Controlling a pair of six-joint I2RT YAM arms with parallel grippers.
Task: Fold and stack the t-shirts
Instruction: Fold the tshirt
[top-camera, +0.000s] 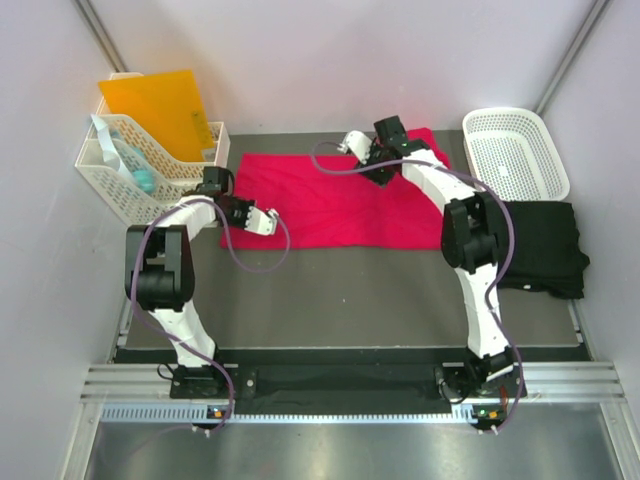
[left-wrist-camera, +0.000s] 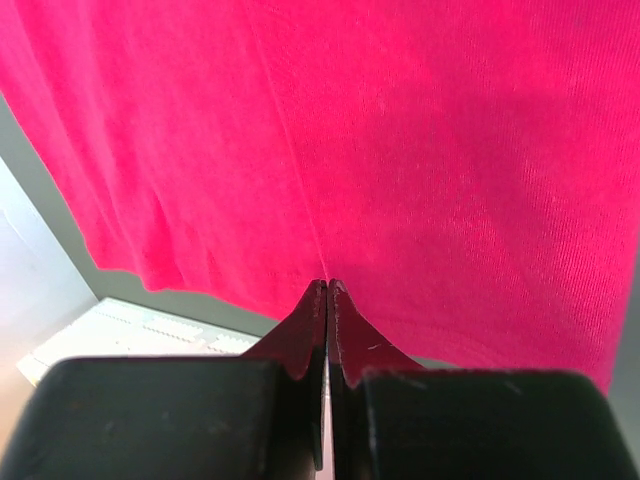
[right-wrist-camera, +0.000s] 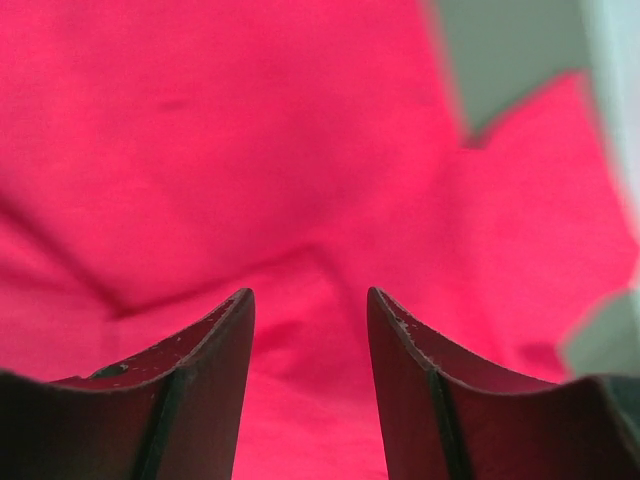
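Red t-shirt (top-camera: 340, 205) lies between basket (top-camera: 505, 112) and organizer (top-camera: 120, 195); left tool (left-wrist-camera: 327, 284) pressed together, right tool (right-wrist-camera: 308, 295) spread above it.

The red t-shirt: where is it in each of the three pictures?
Top external: red t-shirt spread flat, centre back.
Left wrist: red t-shirt fills the frame above the shut left gripper.
Right wrist: red t-shirt fills the frame behind the open right gripper.
Shared landmark: grey table past the shirt's edge.

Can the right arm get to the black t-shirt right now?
Probably yes: the black t-shirt lies uncovered beside that arm, nothing on it, and the right gripper hangs open and empty over the red t-shirt.
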